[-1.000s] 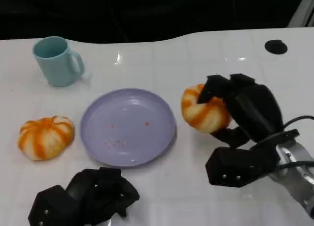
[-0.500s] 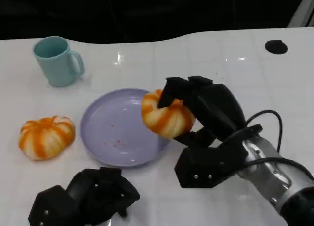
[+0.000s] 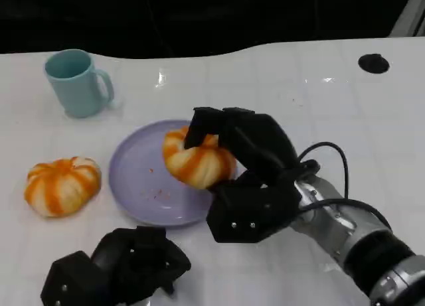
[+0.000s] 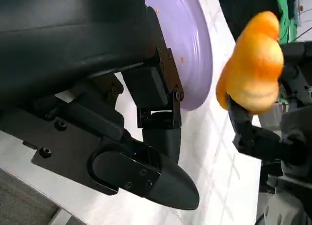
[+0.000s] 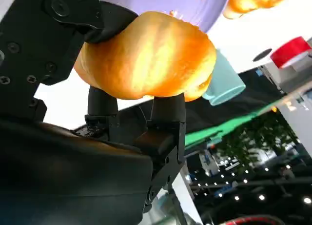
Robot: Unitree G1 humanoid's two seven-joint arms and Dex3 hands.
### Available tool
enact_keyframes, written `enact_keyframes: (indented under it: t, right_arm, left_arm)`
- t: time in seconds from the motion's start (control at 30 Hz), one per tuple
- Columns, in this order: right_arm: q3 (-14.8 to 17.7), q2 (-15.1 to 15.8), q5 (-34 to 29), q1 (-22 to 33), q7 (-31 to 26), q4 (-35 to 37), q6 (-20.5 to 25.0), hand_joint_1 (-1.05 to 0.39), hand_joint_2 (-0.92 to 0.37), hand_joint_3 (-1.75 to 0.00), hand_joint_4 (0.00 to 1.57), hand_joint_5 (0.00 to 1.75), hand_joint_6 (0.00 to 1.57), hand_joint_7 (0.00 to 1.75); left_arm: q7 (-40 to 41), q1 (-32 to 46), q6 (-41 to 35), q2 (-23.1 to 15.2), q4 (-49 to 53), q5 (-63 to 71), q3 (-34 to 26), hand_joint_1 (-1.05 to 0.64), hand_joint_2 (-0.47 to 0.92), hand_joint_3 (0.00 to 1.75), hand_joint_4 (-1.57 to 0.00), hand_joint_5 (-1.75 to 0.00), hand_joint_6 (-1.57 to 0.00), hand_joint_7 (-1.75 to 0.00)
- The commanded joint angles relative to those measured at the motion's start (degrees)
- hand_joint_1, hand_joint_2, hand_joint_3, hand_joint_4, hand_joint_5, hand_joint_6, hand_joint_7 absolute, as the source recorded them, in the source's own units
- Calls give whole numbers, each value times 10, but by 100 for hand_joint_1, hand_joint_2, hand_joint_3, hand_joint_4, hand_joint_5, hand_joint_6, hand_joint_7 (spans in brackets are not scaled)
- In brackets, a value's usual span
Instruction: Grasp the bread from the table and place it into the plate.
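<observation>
Carrying the bread [image 3: 198, 161], gripped in the right hand [image 3: 247, 161], was traced from beside the plate [image 3: 136, 180] to above its right half within a second; release was judged next. Left hand [image 3: 126, 266] was curled, empty.

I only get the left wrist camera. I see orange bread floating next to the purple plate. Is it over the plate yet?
Observer: Yes. In the head view the right hand holds the bread above the right part of the plate. I cannot tell whether it touches the plate.
Operator: Is there more bread somewhere?
Observer: Yes, a second bread lies on the table to the left of the plate, apart from it.
Operator: Anything else up there?
Observer: A light blue cup stands upright at the far left, beyond the plate, with its handle turned toward the plate's side.
</observation>
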State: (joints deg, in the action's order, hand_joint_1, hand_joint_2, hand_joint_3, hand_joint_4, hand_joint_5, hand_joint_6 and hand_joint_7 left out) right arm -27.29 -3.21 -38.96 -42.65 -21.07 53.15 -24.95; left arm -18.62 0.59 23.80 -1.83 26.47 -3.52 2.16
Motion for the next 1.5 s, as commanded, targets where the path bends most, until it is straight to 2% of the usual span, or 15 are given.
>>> enact_keyframes:
  t: [0.03, 0.1, 0.13, 0.17, 0.23, 0.33, 0.5, 0.63, 0.9, 1.07, 1.27, 1.43, 1.5]
  right_arm:
    - [-3, -9, 6, -34, 23, 30, 33, -14, -62, -66, 71, 126, 88, 59]
    - [-8, -9, 6, -36, 46, 29, 44, -18, -77, -38, 62, 84, 84, 28]
    - [-12, -7, 5, -35, 54, 28, 42, -22, -82, -25, 54, 57, 76, 12]
    - [-18, -3, 1, -33, 59, 27, 38, -24, -85, -19, 50, 44, 71, 6]
    - [-29, 4, -7, -30, 68, 22, 36, -33, -89, -13, 32, 25, 53, 1]
    - [-40, 12, -12, -23, 87, 9, 43, -46, -92, -11, 14, 14, 34, 0]
    - [-42, 29, -4, -2, 127, -40, 50, -60, -92, -16, 6, 11, 20, 0]
    - [-32, 49, 11, 24, 160, -100, 50, -65, -92, -19, 4, 12, 19, 0]
    - [-16, 92, 34, 94, 213, -232, 60, -65, -92, -19, 4, 15, 18, 0]
    - [3, 127, 49, 157, 213, -311, 40, -62, -92, -17, 8, 21, 23, 2]
    - [36, 160, 80, 219, 201, -370, -15, -45, -92, -5, 23, 37, 39, 9]
    - [70, 174, 98, 261, 161, -376, -90, -35, -89, -2, 44, 52, 60, 16]
    - [83, 181, 99, 277, 144, -374, -119, -35, -89, -2, 48, 68, 69, 17]
  left_arm:
    - [-3, 8, -2, -6, 3, -1, 1, -101, 89, 0, -98, -146, -121, -79]
    - [-1, 10, -3, -4, 0, -1, 2, -100, 89, 0, -98, -146, -121, -78]
    - [1, 12, -3, -3, -2, 1, 3, -101, 89, 0, -98, -146, -121, -78]
    - [4, 13, -4, -2, -4, 2, 4, -101, 88, 0, -98, -146, -121, -78]
    - [6, 15, -7, 0, -7, 3, 5, -102, 89, 0, -99, -145, -122, -78]
    - [5, 16, -9, 2, -9, 1, 4, -101, 88, 0, -99, -145, -122, -77]
    - [3, 14, -3, 0, -6, -1, 1, -101, 89, 0, -99, -145, -122, -76]
    - [1, 13, -5, -1, -7, -3, -1, -102, 89, 0, -99, -144, -122, -75]
    - [-3, 17, -4, -3, -11, -8, -4, -103, 89, 0, -97, -144, -123, -75]
    - [-1, 20, -7, -3, -13, -7, -3, -102, 89, 0, -97, -145, -122, -75]
    - [-4, 21, -11, -2, -18, -11, -2, -99, 88, 0, -98, -145, -123, -74]
    - [1, 22, -10, -1, -21, -6, 0, -99, 88, 0, -98, -145, -124, -74]
    - [4, 22, -6, 0, -21, -2, 1, -100, 88, 0, -98, -145, -124, -74]
